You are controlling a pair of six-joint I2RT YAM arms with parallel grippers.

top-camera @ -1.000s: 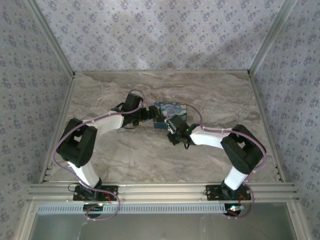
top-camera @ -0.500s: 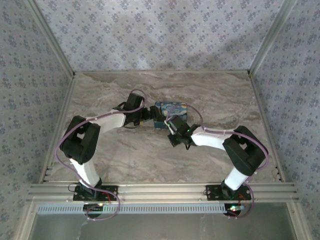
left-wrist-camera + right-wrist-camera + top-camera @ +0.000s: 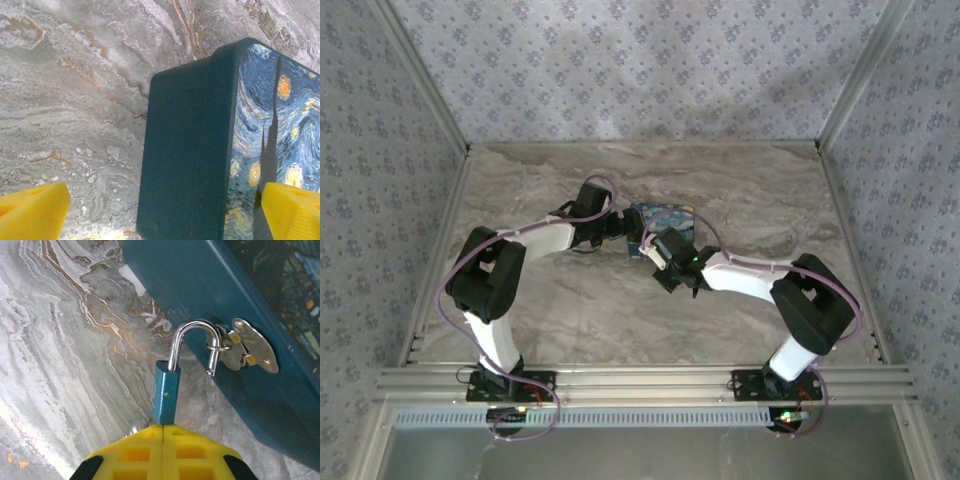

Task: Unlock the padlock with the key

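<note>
**Desk:** Item one, the padlock?

**Operator:** Padlock (image 3: 166, 392): blue body, steel shackle (image 3: 192, 330). I have it in the right wrist view at the side wall of the box (image 3: 200, 280), by the hasp (image 3: 252, 352). One shackle leg sits in the body. The other leg's tip is out of the body and hooked through a small ring (image 3: 215, 346) on the hasp. I cannot tell whether the body touches the bench (image 3: 60, 340).

**Desk:** Right jaws?

**Operator:** Clenched, most likely on the key in the lower end of the padlock body. The yellow fingers (image 3: 195, 455) meet in a tight seam just beneath it.

**Desk:** Left jaws?

**Operator:** Released and standing wide. One fingertip hangs over bare bench and the other over the lid (image 3: 295, 100), with the box's dark end wall between them. I see no contact with the box.

**Desk:** The box itself?

**Operator:** Dark teal with a swirling night-sky print on the lid. From the top camera it sits mid-bench, a little toward the back. The left arm (image 3: 535, 240) reaches it from the left, and the right arm (image 3: 745, 278) reaches it from the near right.
</note>
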